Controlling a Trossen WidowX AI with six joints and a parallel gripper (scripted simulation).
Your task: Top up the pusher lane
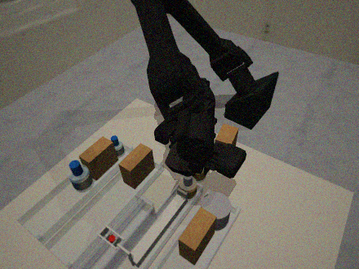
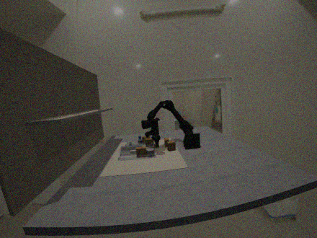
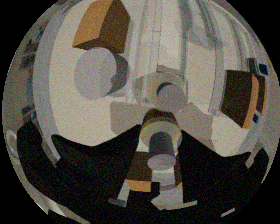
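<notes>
The gripper (image 1: 199,170) (image 2: 157,145) (image 3: 161,134) is shut on an amber jar with a grey cap and pale shoulder. The held jar (image 3: 160,142) is upright between the fingers; in the top view only a sliver of it shows below them. A matching jar (image 1: 188,188) (image 3: 170,96) stands at the front end of the sprung lane (image 1: 161,220). The held jar is close in front of that jar, on the robot's side. Whether the two touch, and how high the held jar's base is, I cannot tell. The pusher plate is hardly visible behind the lane jar.
A grey cylinder (image 1: 218,211) (image 3: 95,73) and a brown box (image 1: 197,235) (image 3: 101,25) stand beside the lane. Other brown boxes (image 1: 137,166) (image 1: 99,158) and blue-capped jars (image 1: 81,178) (image 1: 117,147) stand on the far side. A red marker (image 1: 111,238) is on the lane's rear bracket.
</notes>
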